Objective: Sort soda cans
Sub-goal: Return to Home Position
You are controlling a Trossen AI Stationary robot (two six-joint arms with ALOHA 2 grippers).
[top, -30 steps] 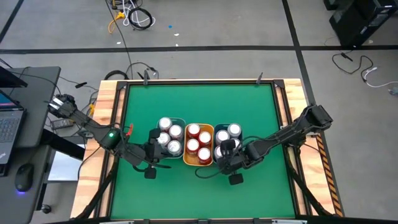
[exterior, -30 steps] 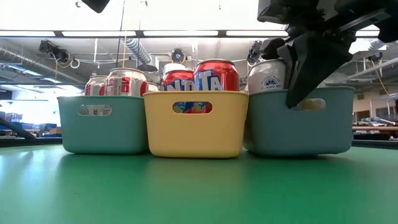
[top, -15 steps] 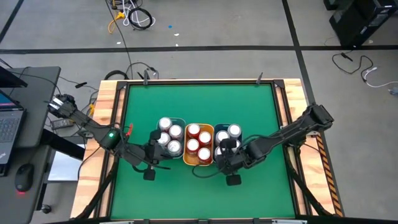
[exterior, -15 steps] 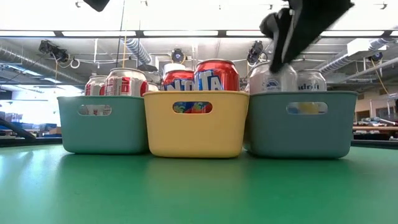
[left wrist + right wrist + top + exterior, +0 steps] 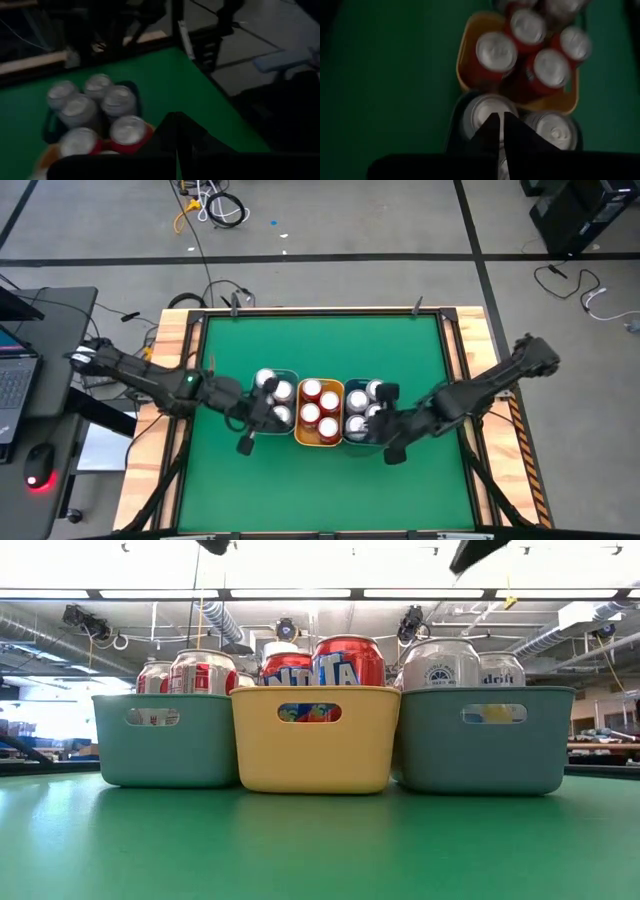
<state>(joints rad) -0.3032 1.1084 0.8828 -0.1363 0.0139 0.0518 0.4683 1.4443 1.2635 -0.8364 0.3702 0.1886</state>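
Low view: three bins sit snug side by side on the green table (image 5: 320, 840). The teal left bin (image 5: 165, 745) holds the left cans (image 5: 203, 673), silver with red print. The yellow bin (image 5: 315, 755) in the middle has the red cans (image 5: 348, 662). The teal right bin (image 5: 485, 755) has the right cans (image 5: 440, 665), silver with blue print. All of them stand upright, with their tops poking above the rims.

High view: same row, around the middle of the table. The left gripper (image 5: 268, 410) hangs over the left bin, on the side next to the yellow bin. The right gripper (image 5: 375, 425) hangs over the front end of the right bin. Neither one is carrying anything.

Left wrist view: the fingers (image 5: 165, 137) are pressed together with nothing between them. The right cans and a couple of red cans show past them.

Right wrist view: the fingers (image 5: 490, 137) are together too, bar a sliver of a gap, and empty. The right cans are just below and the red cans beyond.
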